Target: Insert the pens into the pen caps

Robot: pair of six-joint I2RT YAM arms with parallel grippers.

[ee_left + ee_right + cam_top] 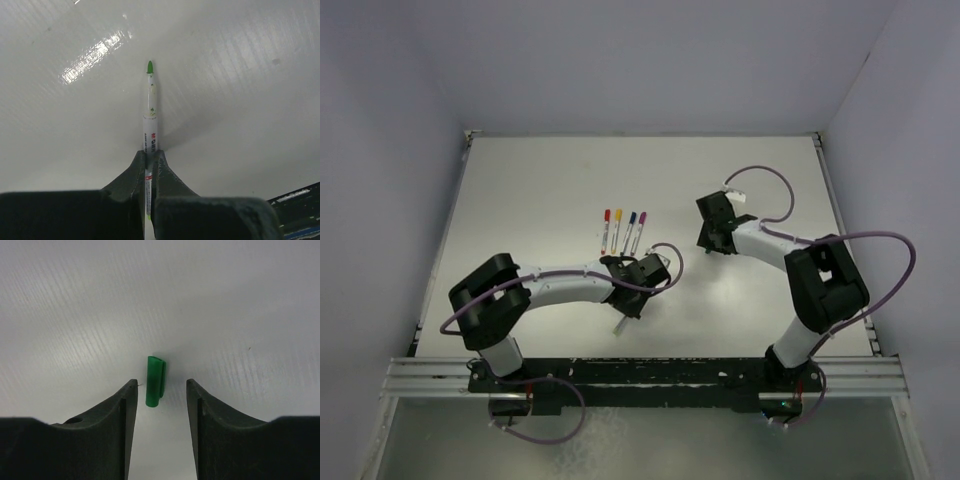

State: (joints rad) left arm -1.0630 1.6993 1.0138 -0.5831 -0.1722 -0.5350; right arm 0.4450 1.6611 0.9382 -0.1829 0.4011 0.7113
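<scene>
My left gripper point(150, 157) is shut on a pale pen point(150, 122) with a green tip point(149, 67); the pen points forward, just above the white table. In the top view this gripper point(628, 298) is near the table's middle front, and the pen's end point(617, 325) pokes out below it. My right gripper point(161, 383) is open, with its fingers on either side of a green cap point(155, 381) that lies on the table, nearer the left finger. In the top view the right gripper point(714, 238) hides all but a bit of the cap.
Several pens lie side by side in a row behind the left gripper, with red point(606, 216), yellow point(618, 215), blue point(632, 217) and purple point(642, 216) caps on them. The table point(540, 190) has raised edges and walls on three sides.
</scene>
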